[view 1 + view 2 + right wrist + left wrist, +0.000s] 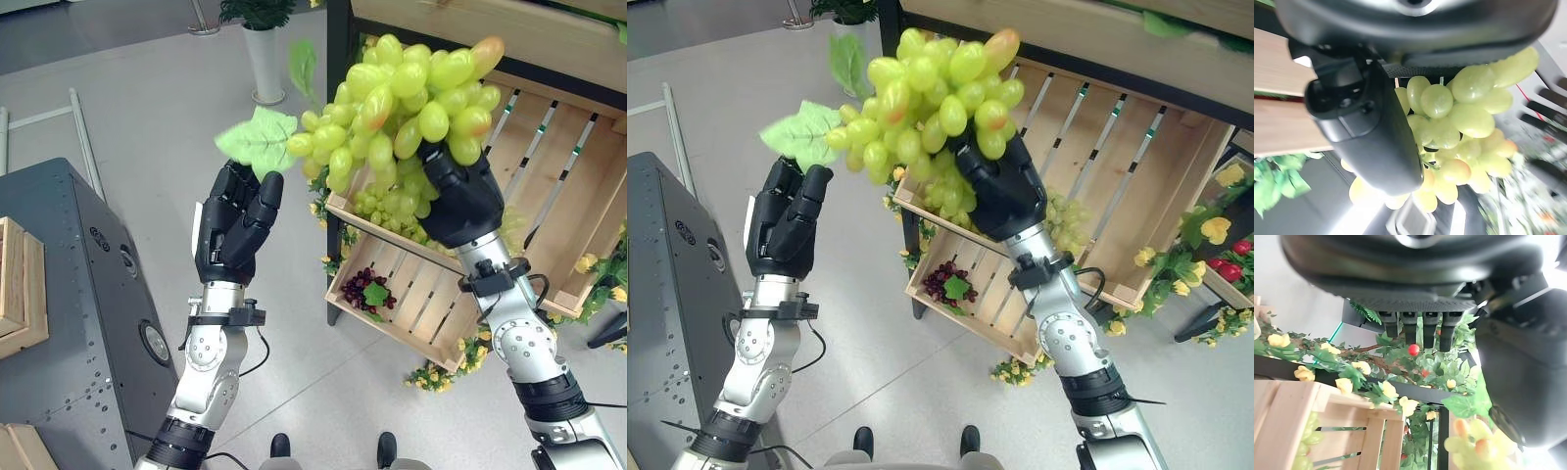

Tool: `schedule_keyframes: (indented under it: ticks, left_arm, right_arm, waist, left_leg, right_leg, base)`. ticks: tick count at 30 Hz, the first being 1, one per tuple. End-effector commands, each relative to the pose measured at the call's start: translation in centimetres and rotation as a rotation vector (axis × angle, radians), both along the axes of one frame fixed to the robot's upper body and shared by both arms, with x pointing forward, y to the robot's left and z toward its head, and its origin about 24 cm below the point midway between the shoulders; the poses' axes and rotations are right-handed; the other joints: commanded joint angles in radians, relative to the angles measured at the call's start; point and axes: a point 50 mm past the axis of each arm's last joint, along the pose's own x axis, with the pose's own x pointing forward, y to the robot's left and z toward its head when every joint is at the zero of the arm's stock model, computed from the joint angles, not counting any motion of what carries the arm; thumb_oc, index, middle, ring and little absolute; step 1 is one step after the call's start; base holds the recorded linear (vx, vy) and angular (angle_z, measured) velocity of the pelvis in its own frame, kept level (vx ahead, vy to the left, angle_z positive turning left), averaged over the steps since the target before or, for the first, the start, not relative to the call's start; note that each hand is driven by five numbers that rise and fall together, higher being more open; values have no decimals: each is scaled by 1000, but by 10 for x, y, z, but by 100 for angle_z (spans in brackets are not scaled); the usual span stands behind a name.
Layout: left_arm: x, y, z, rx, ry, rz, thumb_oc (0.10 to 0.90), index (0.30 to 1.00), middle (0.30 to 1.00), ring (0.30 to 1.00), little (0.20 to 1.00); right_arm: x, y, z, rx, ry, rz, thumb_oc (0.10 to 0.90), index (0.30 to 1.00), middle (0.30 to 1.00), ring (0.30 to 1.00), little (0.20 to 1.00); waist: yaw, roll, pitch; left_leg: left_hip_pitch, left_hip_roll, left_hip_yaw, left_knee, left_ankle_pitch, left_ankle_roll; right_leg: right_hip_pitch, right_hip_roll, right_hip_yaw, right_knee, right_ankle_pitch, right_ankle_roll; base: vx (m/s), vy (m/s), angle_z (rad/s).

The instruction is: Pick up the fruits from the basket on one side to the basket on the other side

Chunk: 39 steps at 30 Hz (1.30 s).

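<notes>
My right hand (pixel 465 201) is shut on a big bunch of green grapes (pixel 411 98), held high in front of the upper wooden crate (pixel 568 196). The right wrist view has the thumb curled over the grapes (pixel 1459 112). The bunch's green leaf (pixel 257 137) sticks out to the left, just above my left hand (pixel 233 230). That hand is raised beside the bunch, open and holding nothing. More green grapes (pixel 392 211) lie at the upper crate's front edge. A purple bunch (pixel 370 291) lies in the lower crate (pixel 421 313).
A dark grey cabinet (pixel 59 294) stands at the left with pale wooden crates (pixel 20 284) on it. Yellow flowers (pixel 436 375) and greenery trim the crate stand. A white planter (pixel 265 59) stands on the floor behind.
</notes>
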Motion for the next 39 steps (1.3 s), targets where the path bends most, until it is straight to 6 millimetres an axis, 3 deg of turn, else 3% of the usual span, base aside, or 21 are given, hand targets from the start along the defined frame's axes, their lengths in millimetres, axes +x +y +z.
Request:
schedule_keyframes:
  ticks: [1, 11, 18, 24, 27, 32, 33, 34, 35, 36, 37, 38, 39]
  left_arm:
    - [9, -5, 38, 32, -192, -24, 800, 900, 900, 900, 900]
    - [11, -1, 32, 41, -148, -22, 800, 900, 900, 900, 900]
    - [12, 5, 30, 56, -123, -31, 800, 900, 900, 900, 900]
    - [12, 6, 31, 69, -120, -29, 800, 900, 900, 900, 900]
    - [15, 6, 31, 77, -115, -29, 800, 900, 900, 900, 900]
    - [17, 3, 36, 86, -119, -33, 800, 900, 900, 900, 900]
    - [17, 1, 37, 86, -121, -34, 800, 900, 900, 900, 900]
    - [18, -1, 38, 89, -124, -38, 800, 900, 900, 900, 900]
    - [18, -1, 38, 88, -125, -38, 800, 900, 900, 900, 900]
    - [18, -2, 39, 93, -129, -43, 800, 900, 900, 900, 900]
    - [18, -3, 40, 94, -131, -45, 800, 900, 900, 900, 900]
    - [18, -5, 42, 99, -134, -50, 800, 900, 900, 900, 900]
    - [18, -6, 42, 100, -136, -50, 800, 900, 900, 900, 900]
  right_arm:
    - [3, -33, 46, 248, -136, -231, 400, 300, 300, 300, 300]
    - [35, -77, 21, 235, 176, -568, 400, 300, 300, 300, 300]
    - [50, -128, -16, 172, 399, -786, 400, 300, 300, 300, 300]
    - [48, -157, -42, 135, 538, -942, 400, 300, 300, 300, 300]
    - [41, -183, -53, 188, 675, -1135, 400, 300, 300, 300, 300]
    - [37, -211, -56, 91, 828, -1318, 400, 300, 300, 300, 300]
    - [36, -219, -55, 14, 856, -1359, 555, 533, 533, 533, 533]
    - [37, -225, -56, -120, 904, -1356, 800, 900, 900, 900, 900]
    - [38, -225, -55, -121, 903, -1356, 800, 900, 900, 900, 900]
    - [37, -232, -59, -363, 953, -1363, 800, 900, 900, 900, 900]
    - [37, -234, -59, -434, 952, -1376, 800, 900, 900, 900, 900]
    - [36, -240, -53, -685, 922, -1408, 800, 900, 900, 900, 900]
    - [36, -241, -51, -730, 913, -1413, 800, 900, 900, 900, 900]
  waist:
    - [2, -28, -147]
    - [15, -32, -152]
    - [32, -34, -145]
    - [43, -34, -140]
    - [49, -34, -137]
    - [54, -38, -131]
    - [56, -40, -127]
    - [59, -43, -123]
    - [58, -43, -123]
    - [62, -48, -121]
    - [63, -49, -120]
    - [66, -55, -119]
    - [66, -56, -118]
  left_leg:
    - [-39, -16, -72, 1, -69, 31]
    - [-33, -8, -69, 1, -70, 27]
    - [-38, -9, -81, 1, -66, 24]
    - [-44, -12, -89, 1, -59, 24]
    - [-39, -13, -92, 1, -65, 20]
    - [-42, -15, -98, 1, -60, 18]
    - [-46, -17, -102, 1, -50, 19]
    - [-46, -18, -105, 1, -49, 19]
    - [-46, -18, -105, 1, -48, 19]
    - [-47, -19, -108, 1, -47, 20]
    - [-47, -19, -109, 1, -46, 20]
    - [-44, -19, -110, 1, -51, 20]
    - [-43, -19, -110, 1, -51, 20]
  right_leg:
    - [24, -45, -36, 2, -34, -16]
    - [28, -48, -41, 2, -33, -12]
    - [26, -49, -54, 2, -26, -12]
    - [24, -51, -65, 2, -22, -12]
    - [31, -52, -73, 2, -26, -9]
    - [31, -53, -80, 2, -20, -9]
    - [28, -54, -82, 2, -11, -10]
    - [30, -54, -84, 2, -10, -10]
    - [30, -54, -84, 2, -10, -10]
    - [30, -55, -87, 2, -8, -9]
    - [30, -56, -87, 2, -8, -9]
    - [33, -56, -87, 2, -12, -6]
    - [34, -56, -87, 2, -12, -5]
  base:
    - [56, 5, 1]
    - [62, -12, 0]
    - [41, -25, 6]
    - [12, -24, 2]
    - [2, -24, 1]
    - [-16, -13, 14]
    - [-23, -2, 17]
    - [-44, 0, 16]
    - [-27, 1, 11]
    - [-22, 2, 6]
    - [0, 0, 0]
    - [0, 0, 0]
    - [0, 0, 0]
